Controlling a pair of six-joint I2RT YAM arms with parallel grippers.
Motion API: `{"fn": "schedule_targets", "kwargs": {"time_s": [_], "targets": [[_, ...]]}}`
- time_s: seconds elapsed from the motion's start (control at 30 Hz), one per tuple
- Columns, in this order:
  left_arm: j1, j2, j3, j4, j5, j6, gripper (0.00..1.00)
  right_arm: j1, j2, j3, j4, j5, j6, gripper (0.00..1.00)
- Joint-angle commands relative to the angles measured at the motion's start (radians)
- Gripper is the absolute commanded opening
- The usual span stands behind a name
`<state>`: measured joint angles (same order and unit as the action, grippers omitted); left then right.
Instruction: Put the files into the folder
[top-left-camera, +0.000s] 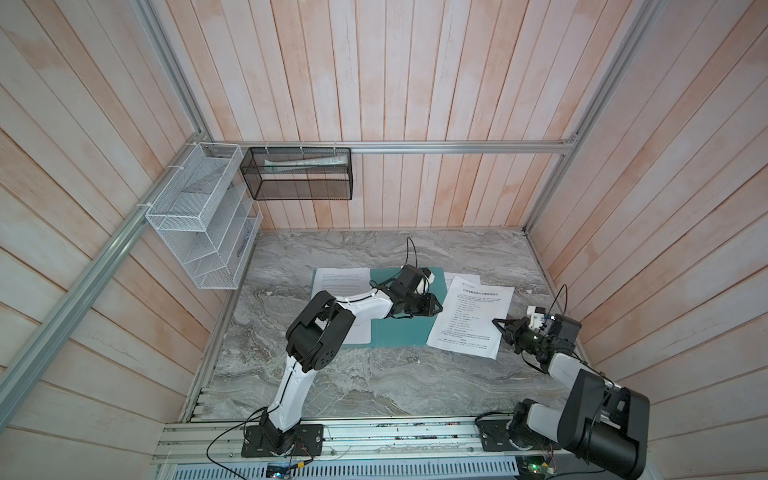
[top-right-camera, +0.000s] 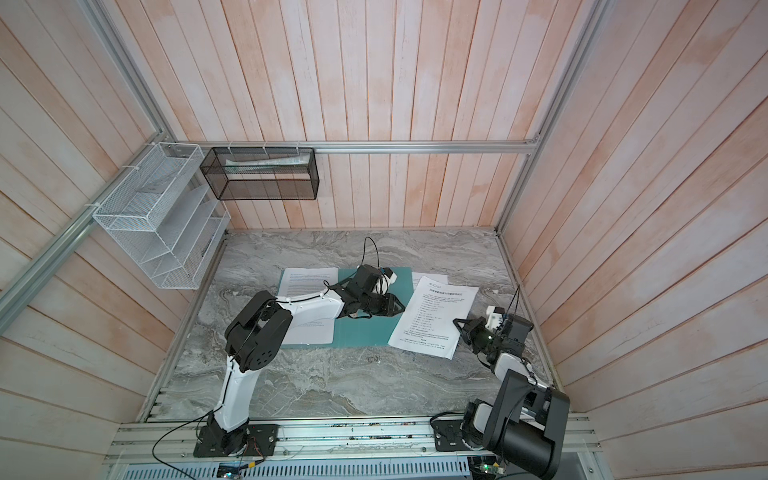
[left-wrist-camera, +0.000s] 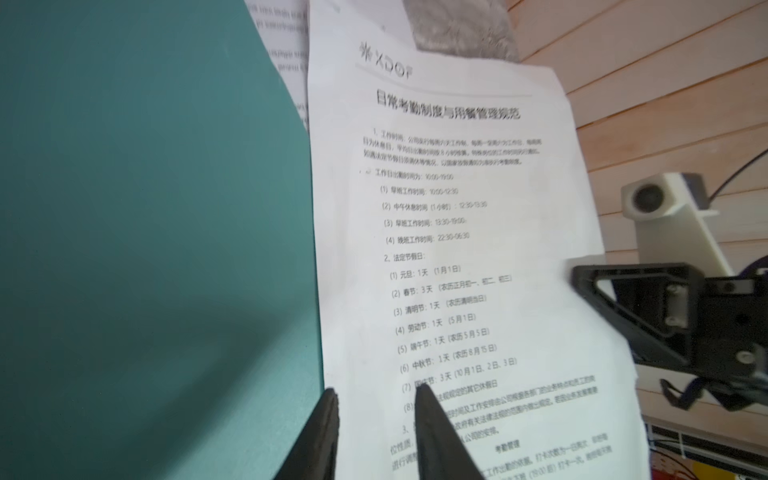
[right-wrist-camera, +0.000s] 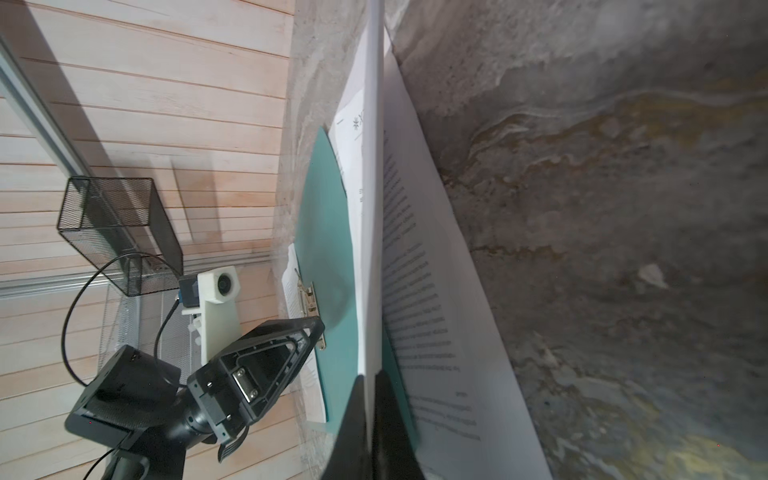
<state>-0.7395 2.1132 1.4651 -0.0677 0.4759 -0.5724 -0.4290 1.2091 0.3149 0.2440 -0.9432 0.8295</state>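
The teal folder (top-left-camera: 397, 332) (top-right-camera: 361, 332) lies open and flat on the marble table, its metal clip (right-wrist-camera: 309, 299) at the spine. One white printed file (top-left-camera: 340, 280) rests on its left cover. My right gripper (top-left-camera: 496, 323) (right-wrist-camera: 370, 376) is shut on the right edge of another file (top-left-camera: 469, 316) (left-wrist-camera: 449, 249), holding that edge off the table. That file's left edge overlaps the folder. A further sheet (right-wrist-camera: 436, 291) lies under it. My left gripper (top-left-camera: 438, 305) (left-wrist-camera: 376, 390) hovers open over the held file's left edge, above the folder.
A white wire rack (top-left-camera: 199, 220) and a black mesh basket (top-left-camera: 299, 174) holding rolled paper hang on the back-left walls. Wooden walls close in the table on three sides. An aluminium rail (top-left-camera: 374, 436) with both arm bases runs along the front.
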Motion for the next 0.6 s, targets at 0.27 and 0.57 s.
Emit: {"fn": "schedule_targets", "kwargs": {"time_s": [0.27,0.57], "targets": [[0.116,-0.298,-0.095,0.016,0.014,-0.024,0.34,0.145,-0.134,0.080,0.220,-0.025,0.227,0.00],[0.207,-0.491,-0.300,0.043,-0.005,-0.039,0.34,0.430,0.040,0.309,0.331,0.043,0.281,0.00]]}}
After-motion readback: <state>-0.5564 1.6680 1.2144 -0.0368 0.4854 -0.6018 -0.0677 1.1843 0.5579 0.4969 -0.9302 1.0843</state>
